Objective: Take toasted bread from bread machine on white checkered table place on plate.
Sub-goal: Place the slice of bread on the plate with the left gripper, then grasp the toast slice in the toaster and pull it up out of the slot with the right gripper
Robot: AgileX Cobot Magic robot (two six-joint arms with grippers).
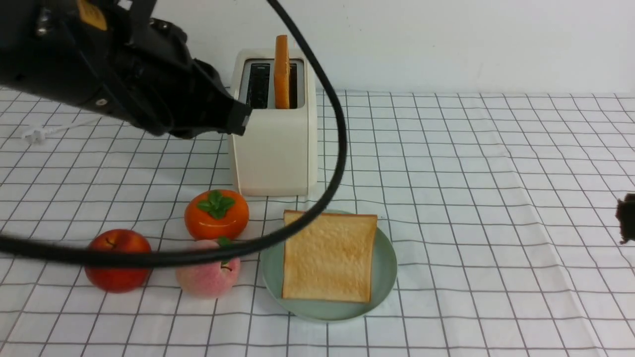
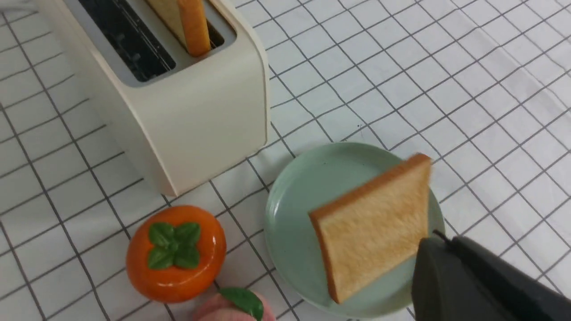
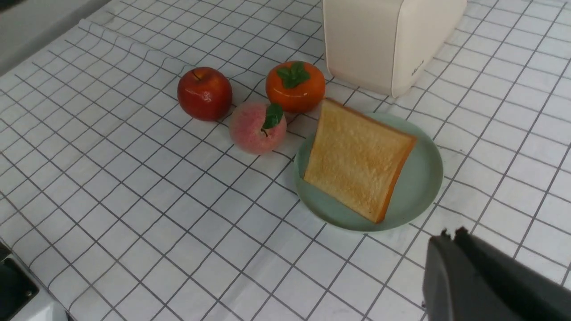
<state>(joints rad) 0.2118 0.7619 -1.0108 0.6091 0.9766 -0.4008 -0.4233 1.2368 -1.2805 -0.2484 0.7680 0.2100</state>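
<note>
Toasted bread (image 1: 329,258), two slices: one on the plate (image 1: 386,263); the other slice (image 1: 282,72) in the bread machine (image 1: 275,148); one apple (image 1: 116,275), peach (image 1: 208,280), persimmon (image 1: 217,220); left gripper (image 1: 240,118), right gripper (image 1: 626,218): jaws, cannot tell.

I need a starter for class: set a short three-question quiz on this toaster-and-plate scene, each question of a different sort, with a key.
1. True or false: both slots of the bread machine hold toast.
2. Multiple choice: what lies on the plate? A) one slice of toasted bread B) two slices C) nothing
3. Fill in: ___ fruits sit on the white checkered table left of the plate.
Key: 1 false, the bread machine holds one upright slice, in its right slot; 2 A; 3 three.
</note>
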